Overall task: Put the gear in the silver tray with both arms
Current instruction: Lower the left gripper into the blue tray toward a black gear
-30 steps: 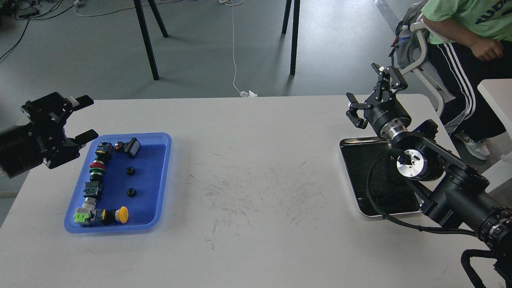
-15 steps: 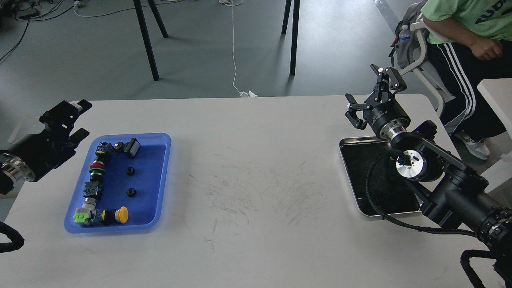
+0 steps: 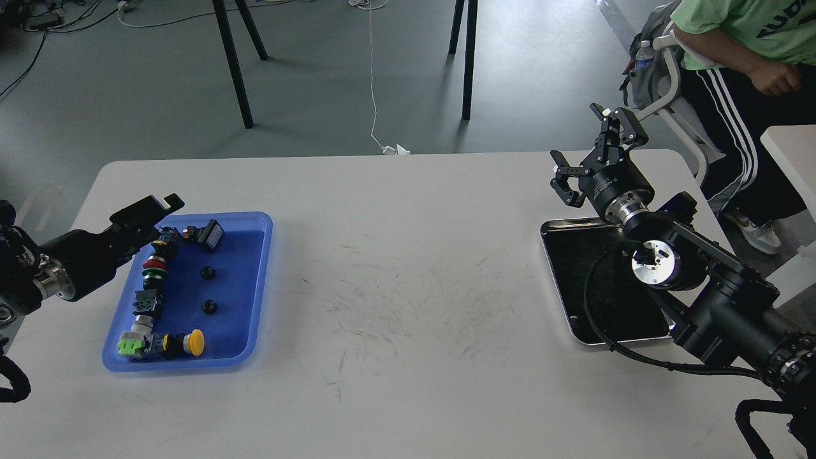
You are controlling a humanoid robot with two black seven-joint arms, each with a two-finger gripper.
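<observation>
Two small black gears (image 3: 206,273) (image 3: 208,306) lie apart in the middle of the blue plastic tray (image 3: 258,280) at the table's left. My left gripper (image 3: 150,209) hovers at the tray's far left corner, above the row of parts. It is seen side-on, so its fingers cannot be told apart. The silver tray (image 3: 574,280), with a dark reflective bottom, sits at the table's right, partly hidden by my right arm. My right gripper (image 3: 593,152) is open and empty, held above the silver tray's far edge.
Several push buttons and switch parts (image 3: 153,274), among them a yellow button (image 3: 195,342), line the blue tray's left and front sides. A seated person (image 3: 739,57) and a chair are beyond the table's right corner. Black stand legs (image 3: 233,64) are on the floor behind.
My left arm has dropped and swung right, rolling its gripper side-on over the blue tray's far left corner. The right arm has barely moved.
</observation>
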